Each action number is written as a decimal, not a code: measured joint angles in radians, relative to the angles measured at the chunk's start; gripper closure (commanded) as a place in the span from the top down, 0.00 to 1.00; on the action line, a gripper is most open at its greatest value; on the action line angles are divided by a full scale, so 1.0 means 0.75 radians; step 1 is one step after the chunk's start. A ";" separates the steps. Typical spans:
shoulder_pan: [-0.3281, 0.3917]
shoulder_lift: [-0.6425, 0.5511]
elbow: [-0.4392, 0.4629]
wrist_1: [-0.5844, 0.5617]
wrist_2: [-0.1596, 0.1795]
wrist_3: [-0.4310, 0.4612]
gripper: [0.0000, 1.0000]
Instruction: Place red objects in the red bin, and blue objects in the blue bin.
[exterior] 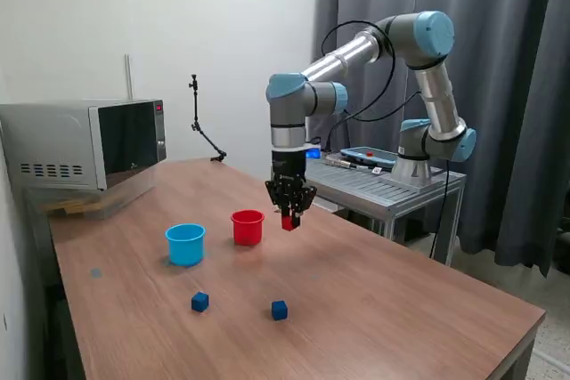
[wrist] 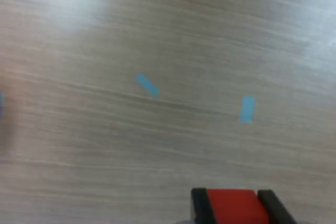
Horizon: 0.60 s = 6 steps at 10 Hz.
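I see the gripper (exterior: 289, 216) hanging above the table (exterior: 392, 291), clamped on a red cube (exterior: 289, 222); the wrist view confirms the cube (wrist: 233, 206) pinched between both fingers. It sits just to the exterior view's right of the red cup (exterior: 248, 227), higher than its rim. The light blue cup (exterior: 185, 244) stands beside the red one. Two dark blue cubes (exterior: 199, 302) (exterior: 280, 310) lie nearer the front edge. A second red cube may be inside a cup; I cannot tell.
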 measured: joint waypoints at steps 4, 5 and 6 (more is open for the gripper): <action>-0.053 -0.024 -0.059 0.104 -0.001 0.013 0.00; -0.070 -0.032 -0.071 0.125 -0.001 0.023 0.00; -0.088 -0.040 -0.083 0.147 -0.002 0.030 0.00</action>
